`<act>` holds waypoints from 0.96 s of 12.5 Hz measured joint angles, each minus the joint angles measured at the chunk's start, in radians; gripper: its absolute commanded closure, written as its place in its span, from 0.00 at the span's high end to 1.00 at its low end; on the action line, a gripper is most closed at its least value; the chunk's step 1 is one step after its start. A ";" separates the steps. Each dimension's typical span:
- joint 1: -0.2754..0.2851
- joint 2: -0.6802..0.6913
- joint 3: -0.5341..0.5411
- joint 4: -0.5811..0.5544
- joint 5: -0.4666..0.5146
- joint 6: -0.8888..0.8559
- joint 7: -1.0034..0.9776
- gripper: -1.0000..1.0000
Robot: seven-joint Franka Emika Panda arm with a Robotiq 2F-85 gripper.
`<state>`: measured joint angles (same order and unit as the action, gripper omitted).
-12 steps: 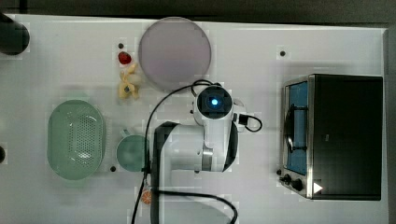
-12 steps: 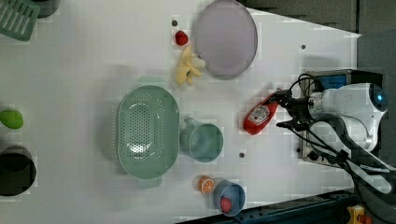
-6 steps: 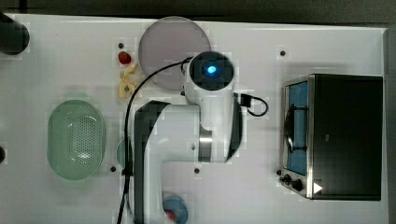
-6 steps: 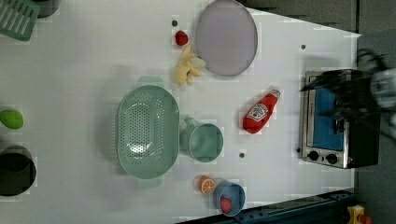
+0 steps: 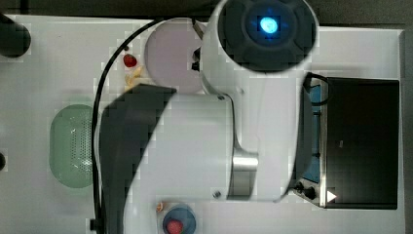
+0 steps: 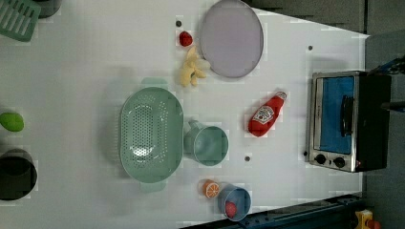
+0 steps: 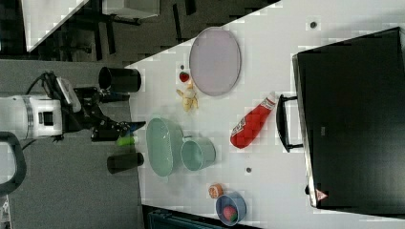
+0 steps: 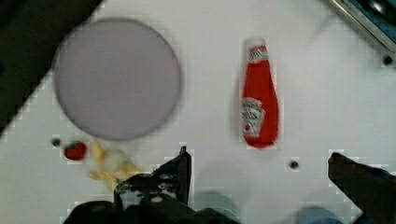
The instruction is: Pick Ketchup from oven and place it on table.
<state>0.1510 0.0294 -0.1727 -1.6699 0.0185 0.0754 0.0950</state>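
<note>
Left view, from its left edge rightward: green slatted rack [image 6: 18,18] at the top corner, small green fruit [image 6: 11,121] and black cup [image 6: 17,173] lower down. Then green colander [image 6: 151,135] lying on the white worktop [image 6: 81,71], green mug [image 6: 207,144] touching its right rim. Above these, small red fruit piece [image 6: 186,38], pale yellow peel-like pieces [image 6: 193,71] and round grey-lilac plate [image 6: 231,38], the peel just beside the plate's edge. Below the mug, orange slice [image 6: 210,189] next to blue bowl [image 6: 235,202] holding a red piece.

Further right, ketchup [image 6: 265,115] lying flat on the bare worktop, white cap tilted up toward the oven, between mug and oven, touching neither. Toaster oven [image 6: 348,121] at the left view's right, blue glass door and handle facing left, knobs at its lower end.

Right view: hand [image 7: 125,128] high above the worktop, fingers spread wide apart, gripping nothing, well apart from the bottle. Black cup beyond it on the worktop corner.

Wrist view: both dark fingertips [image 8: 183,164] standing far apart at the frame's lower edge, bottle and plate lying free on the white surface beyond.

Top view: white arm [image 5: 195,146] covering the middle of the worktop, oven to the top view's right.
</note>
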 measured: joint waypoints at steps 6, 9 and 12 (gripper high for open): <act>0.020 0.012 -0.013 0.014 -0.026 -0.070 0.000 1.00; 0.008 0.000 -0.015 0.012 -0.032 -0.057 0.000 1.00; 0.001 -0.011 -0.022 0.034 -0.017 -0.039 0.000 1.00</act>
<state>0.1521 0.0184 -0.1946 -1.6357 0.0013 0.0368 0.0952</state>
